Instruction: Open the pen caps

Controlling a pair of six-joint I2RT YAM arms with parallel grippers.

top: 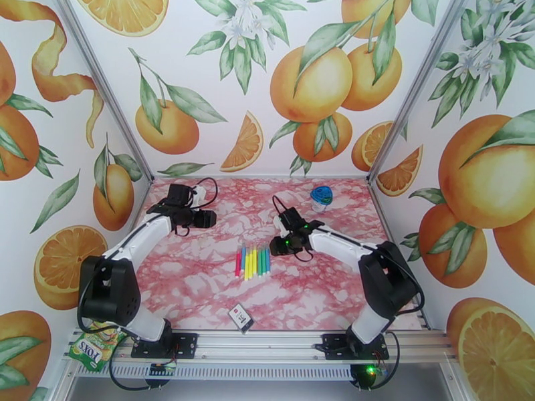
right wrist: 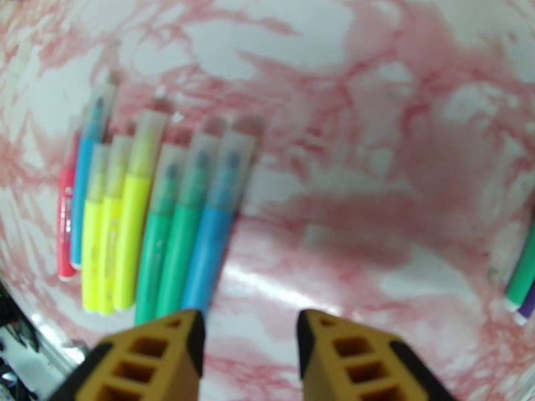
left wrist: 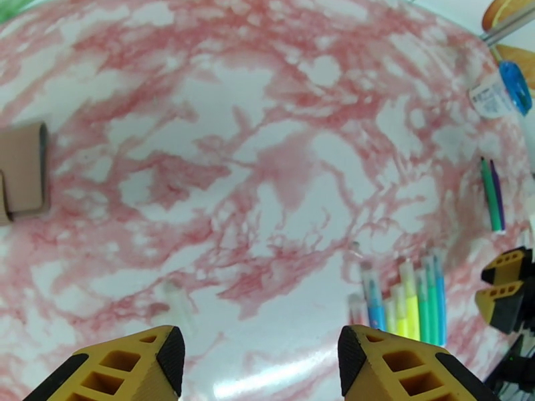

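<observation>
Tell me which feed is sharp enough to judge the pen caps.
Right wrist: closest but soft, the pen caps hazy, a glare streak on the table. Left wrist: sharper, fisheye-bent, glare between the claws. Top external: even light, pens tiny.

pens [top: 252, 262]: side-by-side row, frame centre
right gripper [top: 274, 249]: just right of the row
left gripper [top: 208, 218]: upper left, apart from the row
blue-lidded container [top: 322, 198]: upper right of centre

A: Table [left wrist: 267, 162] finish?
B: I read a smooth, glossy marbled sheet; a bright glare streak shows on it.
A: Pens [right wrist: 127, 242]?
B: Smooth plastic bodies. The pen caps [right wrist: 150, 131] are frosted, translucent plastic.
A: Left gripper [left wrist: 261, 359] fingers [left wrist: 394, 369]?
B: I see matt yellow plastic with open cells.
A: Base rail [top: 267, 341]?
B: Bare, dull metal.
</observation>
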